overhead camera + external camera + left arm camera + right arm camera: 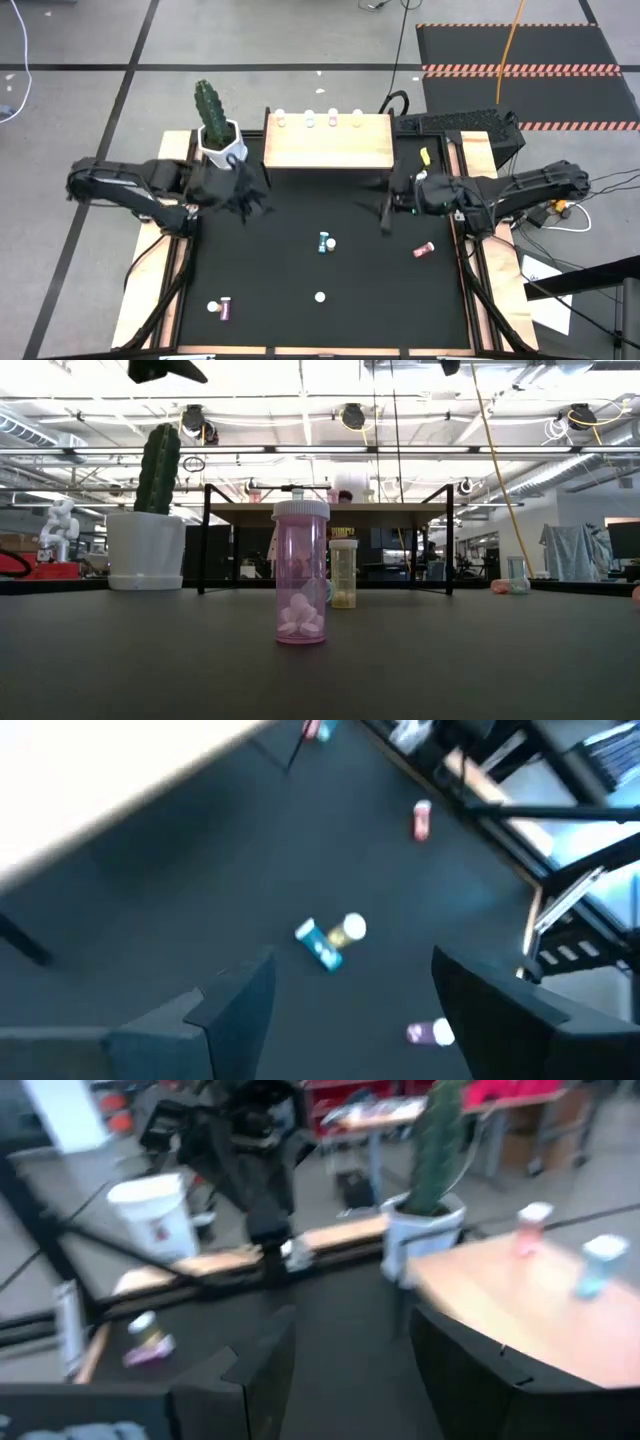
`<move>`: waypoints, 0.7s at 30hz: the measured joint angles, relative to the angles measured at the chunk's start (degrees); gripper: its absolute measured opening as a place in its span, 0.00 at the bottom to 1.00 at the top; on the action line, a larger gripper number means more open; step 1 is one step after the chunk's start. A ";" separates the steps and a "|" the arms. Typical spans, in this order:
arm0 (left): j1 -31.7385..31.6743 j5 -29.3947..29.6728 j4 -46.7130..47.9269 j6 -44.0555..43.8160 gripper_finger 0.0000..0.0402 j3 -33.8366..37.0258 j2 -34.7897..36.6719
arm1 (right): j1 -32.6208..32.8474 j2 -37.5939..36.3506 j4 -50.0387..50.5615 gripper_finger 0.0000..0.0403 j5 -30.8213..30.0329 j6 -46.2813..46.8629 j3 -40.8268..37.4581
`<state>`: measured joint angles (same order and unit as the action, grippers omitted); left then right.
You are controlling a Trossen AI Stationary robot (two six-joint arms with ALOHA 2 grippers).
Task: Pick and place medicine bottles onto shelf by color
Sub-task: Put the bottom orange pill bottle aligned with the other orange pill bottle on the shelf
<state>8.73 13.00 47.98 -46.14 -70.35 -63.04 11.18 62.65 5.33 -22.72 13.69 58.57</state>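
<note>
The wooden shelf [328, 142] stands at the table's far middle, with several medicine bottles [309, 120] upright along its far edge. More bottles are on the black table. A blue one [324, 243] lies beside an upright yellow one [352, 928]. A pink one [423, 250] lies at the right and a purple one [222, 308] at the near left. A pinkish one [301, 575] stands upright near the front middle. My left gripper [245, 200] hovers open left of the shelf. My right gripper [385, 215] hovers open to its right. Neither has anything between its fingers.
A white pot with a green cactus [215, 130] stands at the shelf's left end, close to my left arm. A yellow item [425, 157] lies on the black table just right of the shelf. Wooden rails [165, 290] border the black table on both sides.
</note>
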 joint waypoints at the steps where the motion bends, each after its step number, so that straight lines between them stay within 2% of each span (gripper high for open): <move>1: 1.96 1.24 0.03 -1.84 0.67 0.00 -0.87 | 1.36 0.02 1.43 0.48 0.00 0.80 0.00; 6: 9.54 4.07 1.91 -12.08 0.67 -0.02 -6.12 | 6.85 0.04 5.52 0.48 -1.53 3.73 -0.28; 11: 14.91 4.99 13.37 -35.69 0.67 -0.02 -11.30 | 9.84 0.02 5.68 0.48 -1.53 9.79 -4.47; 13: 17.87 3.52 16.00 -43.38 0.67 0.01 -13.32 | 10.95 0.02 5.66 0.48 -1.51 13.74 -7.17; 17: 23.62 1.30 14.51 -54.77 0.67 0.02 -16.50 | 13.41 0.02 4.31 0.48 -1.39 21.83 -13.14; 21: 27.92 -0.80 11.80 -62.78 0.67 0.02 -18.57 | 16.00 0.02 -2.76 0.48 -1.04 26.91 -18.70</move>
<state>36.66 12.20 59.78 -108.93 -70.32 -81.61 27.18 62.67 2.57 -23.76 40.60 39.87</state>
